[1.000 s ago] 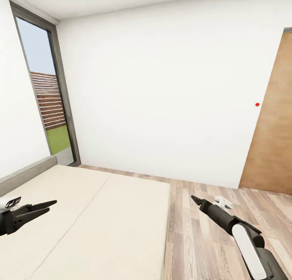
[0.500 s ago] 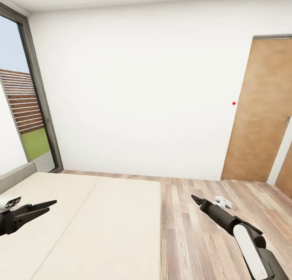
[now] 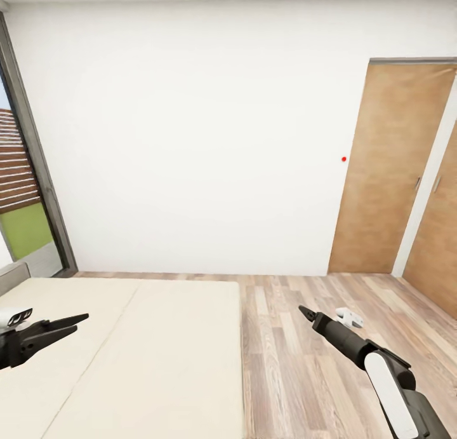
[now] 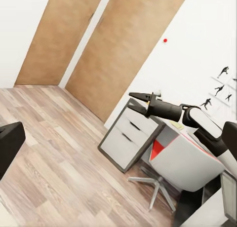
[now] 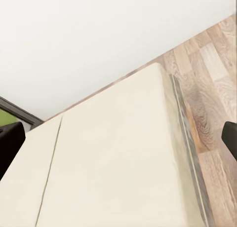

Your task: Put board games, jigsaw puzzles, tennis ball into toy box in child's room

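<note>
No toy, game box, puzzle or toy box is in view. The bed (image 3: pixel 146 356), with two bare cream mattress halves, fills the lower left of the head view and also lies under my right wrist camera as the bed (image 5: pixel 113 163). My left gripper (image 3: pixel 71 324) hangs open over the bed's left half, holding nothing. My right gripper (image 3: pixel 304 312) is open and empty over the wood floor just right of the bed. It appears again in the left wrist view as the right gripper (image 4: pixel 139 101), in front of a desk's grey drawer unit (image 4: pixel 129 138).
A dark-framed window (image 3: pixel 25 191) is at the far left and two wooden doors (image 3: pixel 387 172) at the right of a white wall. A white swivel chair (image 4: pixel 180 163) with a red patch stands by the desk, under black silhouette pictures (image 4: pixel 219 86). Plank floor (image 3: pixel 304 375) runs right of the bed.
The whole head view has swung to the right: the window has slid to the left edge and a second door has come in at the right. Both arms keep their pose.
</note>
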